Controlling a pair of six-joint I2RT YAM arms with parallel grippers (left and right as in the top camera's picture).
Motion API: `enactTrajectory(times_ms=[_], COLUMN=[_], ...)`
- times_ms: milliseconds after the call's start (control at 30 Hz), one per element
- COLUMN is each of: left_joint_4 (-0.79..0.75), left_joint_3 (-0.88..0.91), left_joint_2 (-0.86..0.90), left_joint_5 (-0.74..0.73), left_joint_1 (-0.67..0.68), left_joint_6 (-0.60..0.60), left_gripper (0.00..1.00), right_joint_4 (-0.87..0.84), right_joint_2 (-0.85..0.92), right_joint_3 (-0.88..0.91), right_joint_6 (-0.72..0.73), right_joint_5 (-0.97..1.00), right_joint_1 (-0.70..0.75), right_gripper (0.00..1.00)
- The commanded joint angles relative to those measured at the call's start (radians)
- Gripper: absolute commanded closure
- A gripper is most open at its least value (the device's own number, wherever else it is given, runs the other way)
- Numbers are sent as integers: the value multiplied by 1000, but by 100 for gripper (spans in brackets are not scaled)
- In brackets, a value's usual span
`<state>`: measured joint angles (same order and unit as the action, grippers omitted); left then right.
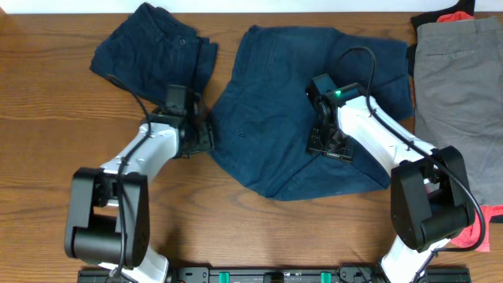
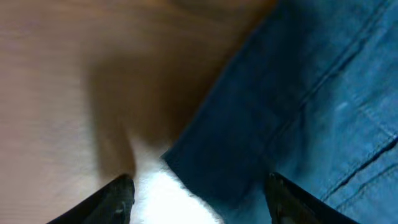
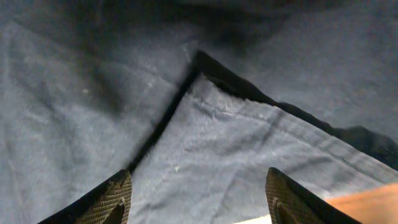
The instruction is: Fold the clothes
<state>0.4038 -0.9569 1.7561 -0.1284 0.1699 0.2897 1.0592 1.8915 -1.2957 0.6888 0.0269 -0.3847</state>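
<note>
Left hand [image 2: 200,194] and right hand [image 3: 199,186] gape over flat navy shorts [image 1: 299,110]; one more navy pair [image 1: 153,43], one grey pair [image 1: 460,86].

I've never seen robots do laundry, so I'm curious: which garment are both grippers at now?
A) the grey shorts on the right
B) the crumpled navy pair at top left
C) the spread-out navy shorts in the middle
C: the left gripper sits at the left edge of the spread-out navy shorts, and the right gripper is over the same pair's fabric.
</note>
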Motion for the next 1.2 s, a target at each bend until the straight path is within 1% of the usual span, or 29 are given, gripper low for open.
enactTrajectory(times_ms=[0, 233, 267, 300, 333, 400, 433, 467, 633, 733, 767, 833, 900, 933, 1033, 1167], left_joint_4=[-35, -67, -67, -67, -66, -65, -62, -60, -43, -40, -39, -39, -35, -22, 41, 145], left_joint_3=[26, 26, 26, 26, 26, 26, 26, 26, 26, 26, 26, 26, 24, 18, -10, -49], left_joint_2=[47, 108, 109, 109, 109, 109, 109, 109, 109, 109, 109, 108, 104, 95, 52, -50], left_joint_5=[-3, 10, 10, 10, 10, 9, 10, 9, 10, 10, 10, 13, 17, 21, 50, 77], left_joint_1=[29, 38, 38, 38, 38, 38, 38, 38, 38, 38, 38, 38, 38, 36, 26, -2], left_joint_6=[13, 11, 12, 12, 12, 12, 12, 12, 12, 12, 11, 11, 12, 12, 12, 12], left_gripper=[31, 31, 37, 47, 54, 77, 91, 94, 94, 94, 94, 94, 94, 94, 94, 94], right_joint_4=[-37, -133, -147, -166, -179, -200, -209, -219, -268, -271, -268, -257, -242, -230, -193, -119], right_joint_2=[-3, -3, -3, -3, -2, -3, -2, -2, -2, -2, -2, -2, -3, -8, -41, -158], right_joint_3=[44, 104, 109, 117, 122, 135, 141, 146, 179, 194, 197, 198, 197, 196, 196, 196], right_joint_6=[14, 45, 49, 52, 53, 69, 80, 85, 93, 101, 101, 109, 121, 127, 127, 125], right_joint_5=[-1, 8, 11, 12, 12, 26, 35, 40, 45, 45, 45, 49, 51, 51, 51, 52], right_joint_1=[-2, -2, -2, -2, -2, -2, -2, -2, -2, -2, -2, 0, 6, 14, 45, 109], right_gripper=[34, 35, 37, 40, 40, 43, 43, 44, 45, 51, 56, 73, 97, 99, 99, 99])
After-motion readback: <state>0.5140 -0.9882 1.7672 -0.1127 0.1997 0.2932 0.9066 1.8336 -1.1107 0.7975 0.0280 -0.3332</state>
